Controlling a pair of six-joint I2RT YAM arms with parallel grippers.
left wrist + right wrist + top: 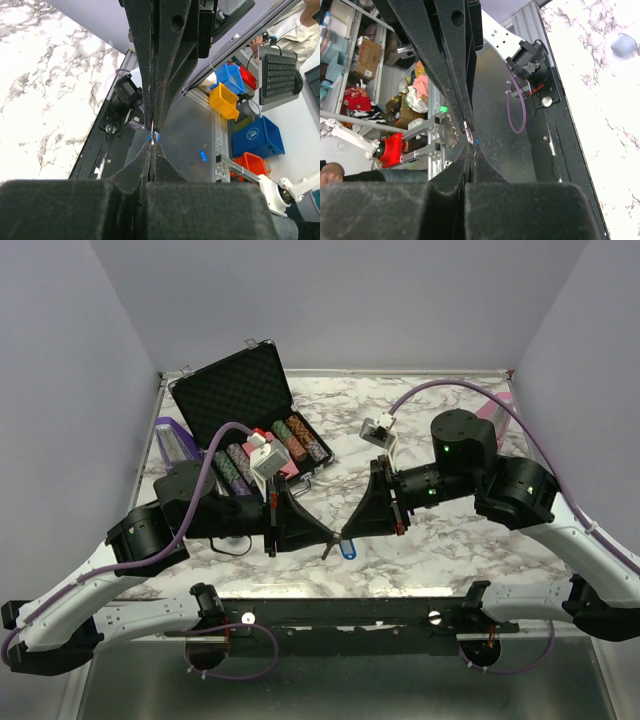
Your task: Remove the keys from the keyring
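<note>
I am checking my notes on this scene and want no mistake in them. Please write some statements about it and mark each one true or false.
1. The left pincer and right pincer are both shut, with their tips meeting at the keyring. True.
2. The case is closed. False: its lid stands open and the chips show.
3. The keyring is red. False: it is blue.
4. The pincers meet close to the near edge of the table. True.
5. The key lies inside the case. False: it hangs at the pincer tips, beside the keyring.
</note>
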